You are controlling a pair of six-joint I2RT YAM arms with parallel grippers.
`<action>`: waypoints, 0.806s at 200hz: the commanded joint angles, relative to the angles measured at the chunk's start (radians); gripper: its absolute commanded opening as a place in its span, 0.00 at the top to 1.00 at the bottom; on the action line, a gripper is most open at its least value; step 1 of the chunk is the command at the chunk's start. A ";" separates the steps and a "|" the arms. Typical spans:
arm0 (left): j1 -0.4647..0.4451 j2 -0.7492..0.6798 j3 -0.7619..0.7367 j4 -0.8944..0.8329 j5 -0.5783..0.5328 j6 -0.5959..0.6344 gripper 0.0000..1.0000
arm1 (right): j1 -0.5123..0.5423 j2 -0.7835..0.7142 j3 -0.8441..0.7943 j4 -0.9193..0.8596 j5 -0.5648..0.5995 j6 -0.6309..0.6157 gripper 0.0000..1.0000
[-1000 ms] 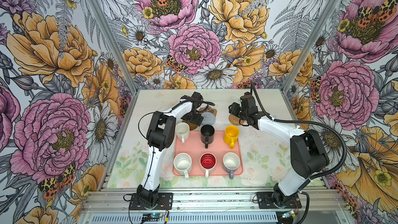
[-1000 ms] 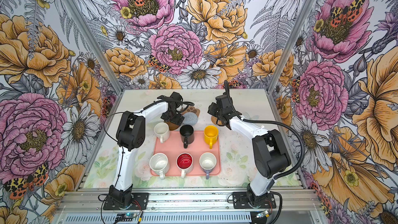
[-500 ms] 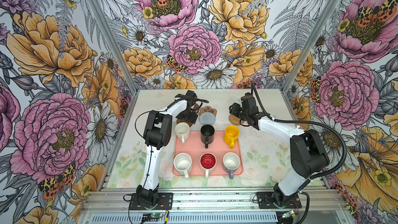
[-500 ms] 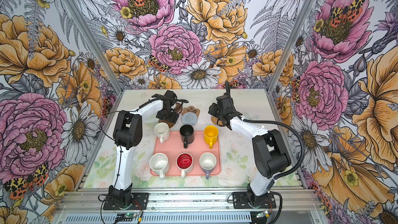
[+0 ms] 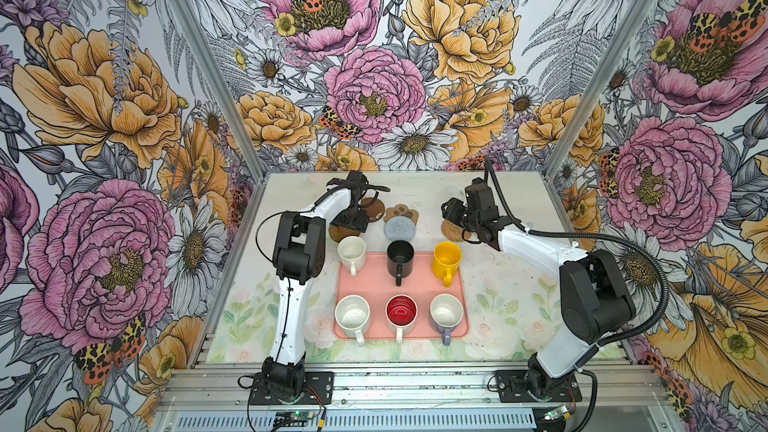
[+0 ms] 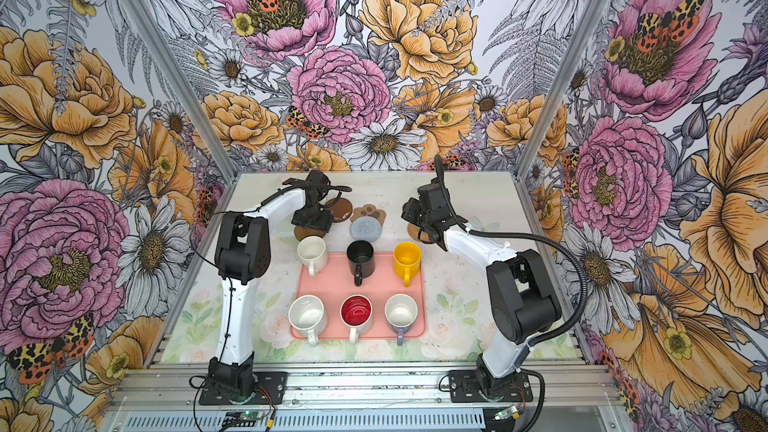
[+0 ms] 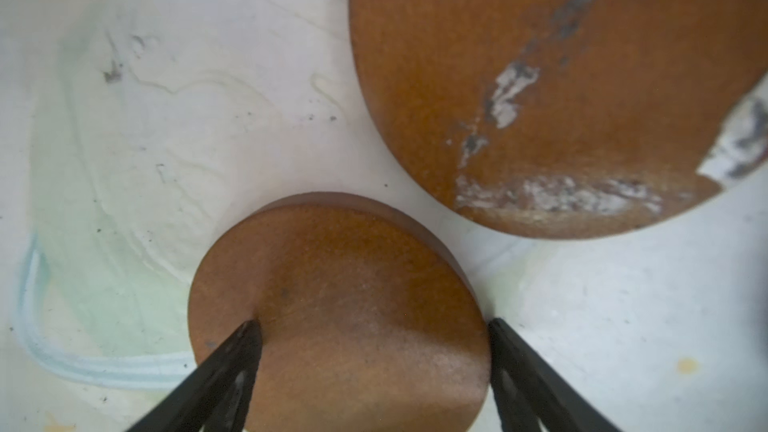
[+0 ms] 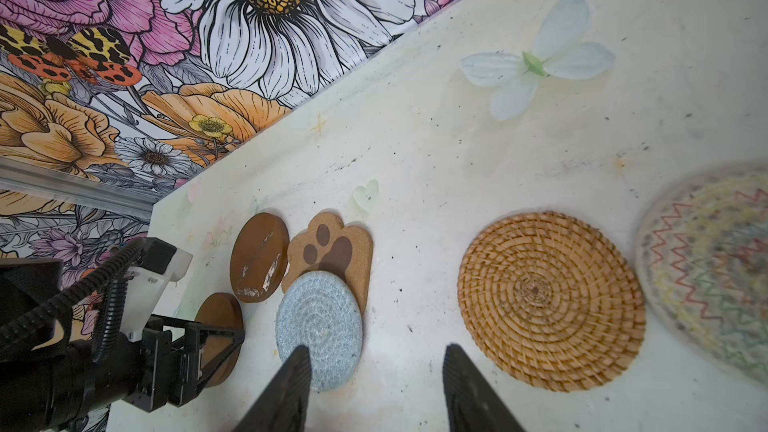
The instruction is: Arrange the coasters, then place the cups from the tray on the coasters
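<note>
Six coasters lie behind the tray (image 5: 415,284). My left gripper (image 7: 372,326) is open, pointing down over a plain brown disc (image 7: 340,305). One fingertip (image 7: 249,334) is above its face, the other at its rim. A scraped brown disc (image 5: 376,209) lies just beyond it. The paw-print coaster (image 8: 332,251) is partly under the grey-blue woven one (image 8: 320,322). My right gripper (image 8: 376,351) is open over bare table between that one and the rattan coaster (image 8: 548,301), with nothing between its fingers. A pale woven coaster (image 8: 715,276) lies past the rattan. Six cups stand on the tray: white (image 5: 351,249), black (image 5: 400,257), yellow (image 5: 446,258), white (image 5: 352,315), red-lined (image 5: 401,311), lavender (image 5: 446,311).
Flowered walls close the table on three sides. The left arm's elbow (image 5: 297,247) stands beside the tray's left edge, and the right arm (image 5: 540,247) reaches in over the table to the tray's right.
My left gripper has moved left, away from the grey-blue and paw-print coasters to the plain brown disc, its jaws narrowing a little. The right arm has barely moved.
</note>
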 commanded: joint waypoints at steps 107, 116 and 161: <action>0.117 0.089 0.062 0.044 -0.004 0.006 0.15 | -0.005 -0.032 -0.020 0.027 -0.007 0.022 0.48; 0.122 0.089 0.063 0.044 -0.003 0.007 0.15 | -0.005 -0.034 -0.020 0.026 -0.009 0.022 0.48; 0.137 0.078 0.058 0.043 -0.008 0.007 0.15 | -0.002 -0.039 -0.021 0.027 -0.008 0.023 0.49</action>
